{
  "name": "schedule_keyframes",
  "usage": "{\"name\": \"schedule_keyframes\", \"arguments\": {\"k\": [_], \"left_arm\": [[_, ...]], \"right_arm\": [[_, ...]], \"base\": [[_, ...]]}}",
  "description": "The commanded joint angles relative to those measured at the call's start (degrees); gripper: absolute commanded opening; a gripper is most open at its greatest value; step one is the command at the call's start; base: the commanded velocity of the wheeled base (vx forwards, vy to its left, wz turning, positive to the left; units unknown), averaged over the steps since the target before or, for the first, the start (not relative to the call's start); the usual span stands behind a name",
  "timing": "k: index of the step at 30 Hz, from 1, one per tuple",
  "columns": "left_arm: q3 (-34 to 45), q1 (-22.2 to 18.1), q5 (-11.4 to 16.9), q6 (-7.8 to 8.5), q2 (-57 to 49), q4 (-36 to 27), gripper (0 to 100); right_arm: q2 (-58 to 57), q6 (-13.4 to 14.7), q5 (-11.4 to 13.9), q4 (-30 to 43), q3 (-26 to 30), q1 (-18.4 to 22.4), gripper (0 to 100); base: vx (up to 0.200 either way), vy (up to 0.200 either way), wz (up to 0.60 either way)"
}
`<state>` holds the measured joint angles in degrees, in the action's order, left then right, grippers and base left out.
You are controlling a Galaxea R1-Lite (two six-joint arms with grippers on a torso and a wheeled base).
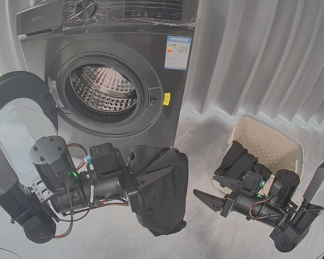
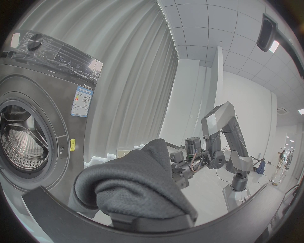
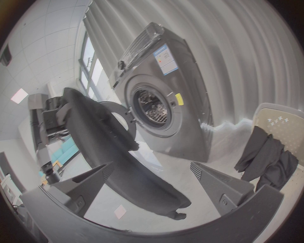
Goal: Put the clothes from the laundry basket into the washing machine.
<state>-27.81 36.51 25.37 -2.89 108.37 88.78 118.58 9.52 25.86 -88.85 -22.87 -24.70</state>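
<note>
- Closest to the robot, the left hand (image 1: 152, 184) is clamped on a dark garment (image 1: 162, 197), which drapes over it and hangs free above the floor (image 1: 202, 252), low in front of the machine.
- Beside it, the right hand (image 1: 217, 188) is spread wide and empty, near the laundry basket (image 1: 302, 151).
- Farther right, more dark clothes (image 1: 239, 162) lie heaped in that basket.
- Beyond, the washing machine (image 1: 140, 48) has its door (image 1: 16, 88) open to the left and its drum (image 1: 103, 86) bare.
- Loading seems the step in hand. The garment likely needs lifting until its trailing end clears the drum's mouth, then pushing deep before release, or it may slide out.
</note>
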Motion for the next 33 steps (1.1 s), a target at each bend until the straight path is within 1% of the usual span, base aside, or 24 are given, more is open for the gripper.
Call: {"name": "schedule_keyframes", "arguments": {"k": [1, 2, 6, 7, 8, 11, 18, 21, 23, 27, 28, 29, 30, 33], "left_arm": [[-0.8, 0.0, 0.0, -1.07, 0.3, 0.0, 0], [-0.9, 0.1, 0.0, -1.07, 0.3, 0.0, 0], [-1.1, 0.2, 0.0, -1.15, 0.3, 0.0, 0], [-1.1, 0.2, 0.0, -1.15, 0.3, 0.0, 0], [-1.4, 0.3, 0.0, -1.24, 0.3, 0.0, 0], [-1.4, 0.5, 0.0, -1.24, 0.3, 0.0, 0], [-1.5, 0.8, 0.0, -1.15, 0.6, 0.0, 0], [-1.5, 0.8, 0.0, -0.98, 1.0, 0.0, 0], [-1.9, 0.8, 0.0, -0.98, 1.5, 0.0, 0], [-3.5, 1.2, -0.3, -0.89, 2.2, 0.0, 0], [-3.5, 1.2, -0.3, -0.89, 2.2, 0.0, 0], [-4.4, 1.8, -1.6, -0.98, 2.4, 0.0, 0], [-4.6, 2.0, -2.2, -0.98, 2.4, 0.0, 0], [-5.2, 2.7, -3.0, -1.07, 2.4, 0.0, 0]], "right_arm": [[-0.5, -0.9, 3.5, 0.0, 1.6, -1.0, 100], [-0.5, -1.0, 4.8, 0.0, 1.6, -1.5, 100], [-0.3, -1.2, 8.8, 0.0, 1.2, -3.6, 100], [-0.3, -1.2, 8.9, 0.0, 1.2, -3.7, 100], [-0.2, -1.6, 9.5, 0.0, 0.7, -4.8, 100], [0.6, -2.6, 9.4, 0.0, -0.9, -6.4, 100], [5.6, -3.0, 8.9, 0.0, -4.6, -8.3, 100], [6.2, -2.9, 8.9, 0.0, -6.0, -9.0, 100], [6.3, -2.8, 8.9, 0.0, -6.9, -10.4, 100], [6.3, -2.8, 8.8, 0.1, -7.6, -12.5, 100], [6.3, -2.8, 8.8, 0.1, -7.6, -12.5, 100], [6.7, -2.6, 8.4, 0.1, -8.4, -13.8, 100], [7.1, -2.6, 8.2, 0.1, -8.8, -14.1, 100], [8.6, -2.4, 6.2, 0.1, -10.3, -14.4, 100]], "base": [[0.000, 0.000, 0.00], [0.000, 0.000, 0.00], [0.000, 0.000, 0.00], [0.000, 0.000, 0.00], [0.000, 0.000, 0.00], [0.000, 0.000, 0.00], [0.000, 0.000, 0.00], [0.000, 0.000, 0.00], [0.000, 0.000, 0.00], [0.000, 0.000, 0.00], [0.000, 0.000, 0.00], [0.000, 0.000, 0.00], [0.000, 0.000, 0.00], [0.000, 0.000, 0.00]]}}
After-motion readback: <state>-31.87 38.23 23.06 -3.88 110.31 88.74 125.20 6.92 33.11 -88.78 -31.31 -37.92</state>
